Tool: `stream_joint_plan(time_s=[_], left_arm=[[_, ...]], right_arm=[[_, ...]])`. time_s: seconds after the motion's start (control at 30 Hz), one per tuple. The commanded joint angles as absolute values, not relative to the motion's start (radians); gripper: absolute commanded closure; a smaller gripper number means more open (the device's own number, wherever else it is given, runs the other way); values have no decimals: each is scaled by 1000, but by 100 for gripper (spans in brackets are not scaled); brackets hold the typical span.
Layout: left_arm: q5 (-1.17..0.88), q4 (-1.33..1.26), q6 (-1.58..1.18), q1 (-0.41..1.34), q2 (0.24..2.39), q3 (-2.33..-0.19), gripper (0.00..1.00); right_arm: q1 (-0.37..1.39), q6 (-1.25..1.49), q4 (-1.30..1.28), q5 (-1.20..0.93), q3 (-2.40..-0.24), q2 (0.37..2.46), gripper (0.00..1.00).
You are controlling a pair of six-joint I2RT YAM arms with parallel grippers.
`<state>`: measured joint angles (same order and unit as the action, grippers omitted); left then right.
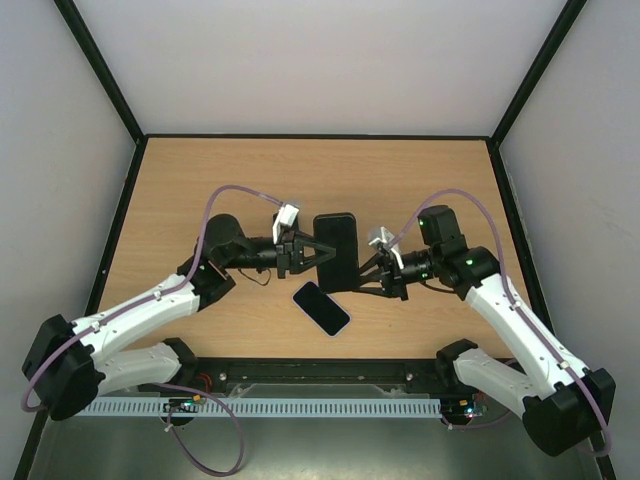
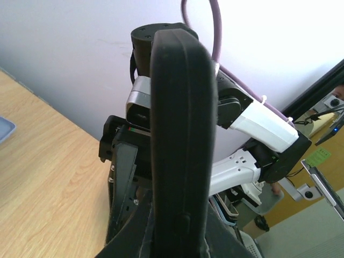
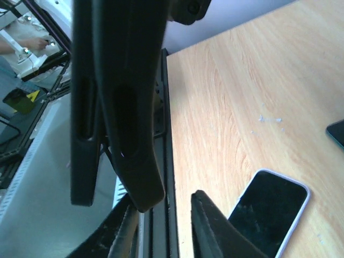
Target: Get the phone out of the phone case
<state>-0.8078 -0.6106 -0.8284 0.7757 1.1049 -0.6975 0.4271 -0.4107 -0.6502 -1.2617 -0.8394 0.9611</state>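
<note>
Obs. The case [image 1: 335, 248] hangs in the air over the middle of the table [image 1: 200, 190], broad face up, between the two arms.

Left gripper [image 1: 310, 252] is on the case's left long edge. In the left wrist view the case rises edge-on from between that gripper's fingers. I read those jaws as closed on it and carrying it.

Right gripper [image 1: 365, 272] sits at the case's near right corner. Its wrist view shows the jaws parted. The case's end lies against one finger, and the other finger [image 3: 208, 228] stands clear of it with a gap between them. That is not a clamp.

The phone [image 1: 321, 308] lies flat on the table, screen up, with a pale rim. It is just nearer the bases than the case, and neither gripper touches it.

Judgement: in the right wrist view the case shows as two dark walls, each with a slot, which looks like an empty shell. The phone is probably out already. I cannot be sure, because the hollow itself is not shown.

Step in hand, as I judge it: pass the case from the left gripper to the right.
- The right gripper should take a new grip on the case's right edge, keeping away from the phone.
- The left arm should keep the case up in the air, clear of the screen.
- With only one edge held, the case may sag or swing, so the move should be slow and level.
- The right jaws should close on the case before the left jaws let go, since a dropped case could bounce onto the phone.
</note>
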Motion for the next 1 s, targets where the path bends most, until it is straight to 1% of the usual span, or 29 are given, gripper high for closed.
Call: stream_joint_plan(time_s=[0.0, 0.1, 0.17, 0.23, 0.3, 0.33, 0.37, 0.4, 0.57, 0.63, 0.67, 0.7, 0.77, 0.83, 0.9, 0.97], left_arm=[[-975, -654, -860, 850, 1066, -742, 97], [-964, -655, -848, 870, 1086, -734, 97], [-951, -648, -834, 885, 1099, -730, 97], [-941, -639, -821, 897, 1112, -728, 97], [-929, -643, -820, 904, 1123, -725, 97], [-918, -650, -823, 904, 1129, -721, 97], [-908, -661, -828, 906, 1135, -719, 97], [-895, -669, -832, 906, 1144, -719, 97], [-813, -675, -836, 900, 1206, -752, 97], [-770, -667, -834, 886, 1220, -772, 95], [-744, -663, -835, 878, 1223, -781, 93], [-714, -656, -830, 863, 1223, -791, 88], [-622, -635, -813, 832, 1210, -801, 66], [-501, -580, -784, 799, 1166, -806, 50], [-370, -500, -732, 777, 1119, -818, 42], [-249, -415, -677, 773, 1072, -826, 36]], right_arm=[[399, -185, -372, -1220, -877, 944, 70], [394, -50, -280, -1224, -879, 919, 62], [391, 35, -218, -1242, -875, 913, 51], [390, 110, -169, -1266, -871, 916, 44], [390, 149, -153, -1315, -873, 920, 39], [390, 153, -153, -1323, -874, 919, 39], [390, 158, -156, -1327, -875, 916, 42], [390, 162, -160, -1334, -875, 912, 47], [390, 203, -208, -1380, -875, 877, 82], [390, 227, -254, -1359, -879, 854, 96], [389, 236, -280, -1335, -879, 842, 98], [388, 250, -306, -1308, -880, 832, 98], [387, 274, -369, -1229, -885, 819, 98], [385, 303, -430, -1145, -886, 811, 98], [384, 331, -485, -1047, -889, 807, 98], [382, 352, -534, -935, -892, 806, 98]])
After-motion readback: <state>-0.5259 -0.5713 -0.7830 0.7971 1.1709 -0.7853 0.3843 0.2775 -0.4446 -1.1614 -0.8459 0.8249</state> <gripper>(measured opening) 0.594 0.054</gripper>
